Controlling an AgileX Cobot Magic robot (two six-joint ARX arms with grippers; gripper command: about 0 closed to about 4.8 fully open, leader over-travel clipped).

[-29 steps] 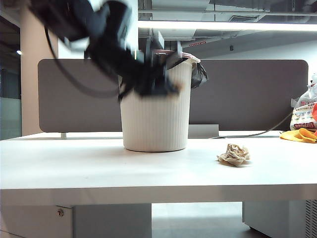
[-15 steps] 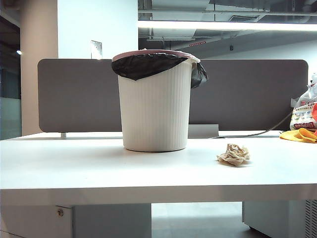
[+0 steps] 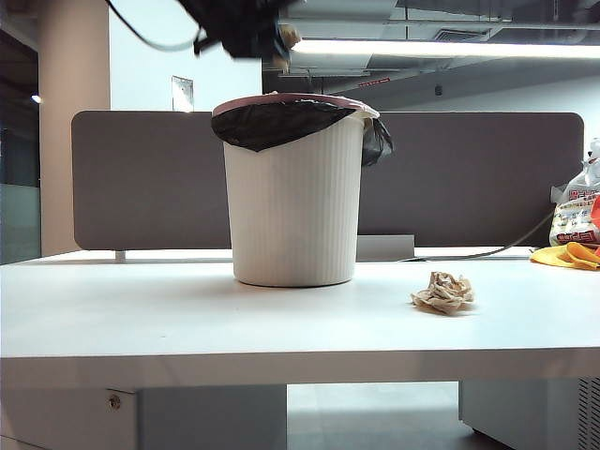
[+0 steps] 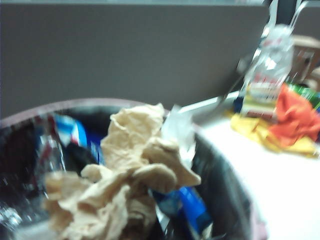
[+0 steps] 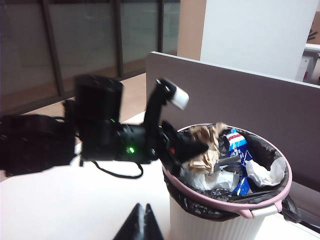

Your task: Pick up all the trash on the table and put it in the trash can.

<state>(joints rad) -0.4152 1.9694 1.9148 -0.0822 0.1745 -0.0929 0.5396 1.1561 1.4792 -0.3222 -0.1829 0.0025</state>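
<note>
The white ribbed trash can [image 3: 295,206] with its black liner stands mid-table. My left gripper [image 3: 281,39] hangs above its rim, shut on a wad of tan trash [image 4: 130,165] that hides the fingertips in the left wrist view. The right wrist view shows that gripper [image 5: 192,147] over the can's opening [image 5: 250,210], with tan paper [image 5: 206,145] at its tip. Another crumpled wad [image 3: 442,292] lies on the table [image 3: 187,319] to the right of the can. My right gripper [image 5: 143,216] is shut and empty above the table beside the can. It is out of the exterior view.
The can holds blue-and-white wrappers [image 5: 237,150] and white paper. A yellow cloth [image 3: 567,255] and a printed plastic bag [image 3: 577,211] sit at the table's far right. A grey-brown partition panel [image 3: 469,178] runs behind the table.
The left arm rose from in front of the can, left the exterior view, and now shows at the top above the rim. The wad on the table has not moved.
</note>
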